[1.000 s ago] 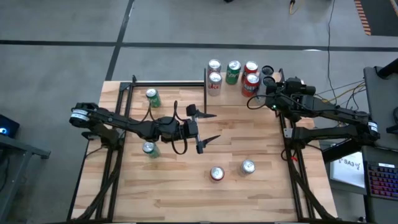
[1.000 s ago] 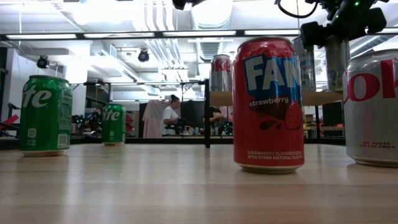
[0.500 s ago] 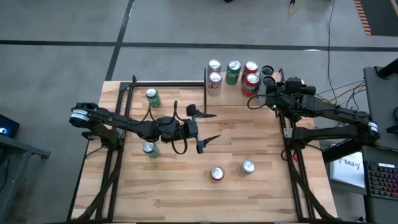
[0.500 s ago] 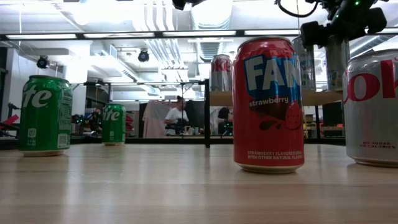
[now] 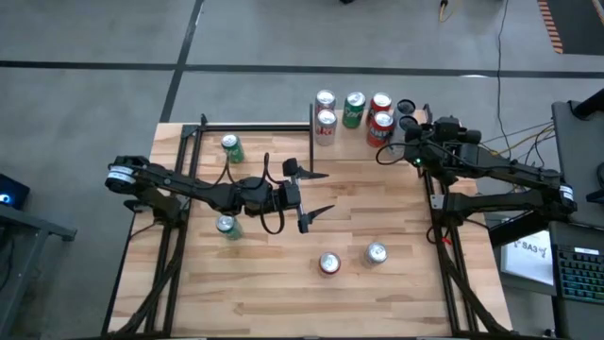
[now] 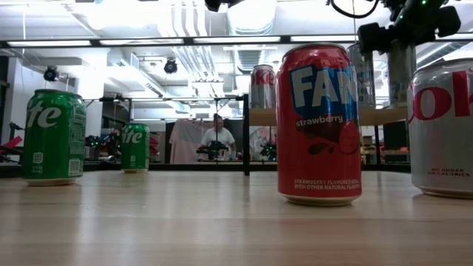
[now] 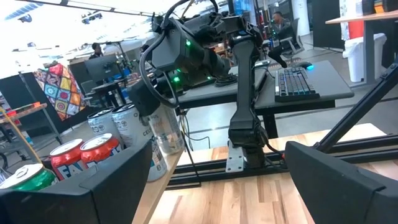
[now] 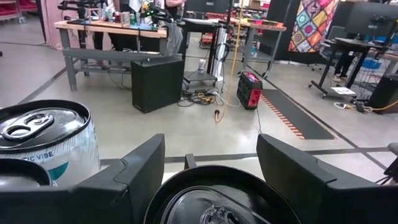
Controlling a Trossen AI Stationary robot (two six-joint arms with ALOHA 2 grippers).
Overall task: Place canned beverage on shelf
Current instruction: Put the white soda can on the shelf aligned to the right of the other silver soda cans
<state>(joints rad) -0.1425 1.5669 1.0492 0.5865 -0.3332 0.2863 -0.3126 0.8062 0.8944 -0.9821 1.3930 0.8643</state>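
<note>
Placement step in hand. A silver can (image 8: 217,202) is gripped by the right gripper (image 5: 408,121) on the shelf (image 5: 396,140), beside other cans there. Left gripper (image 5: 319,193) is held open mid-table. Release and backing away are called for next.

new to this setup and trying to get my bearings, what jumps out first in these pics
The red strawberry Fanta can looms large in the low view, standing on the tabletop near its front edge. At the far right corner, a cluster of cans crowds the shelf, where the right gripper holds a can between its fingers. The left gripper hangs open over the table's middle.
</note>
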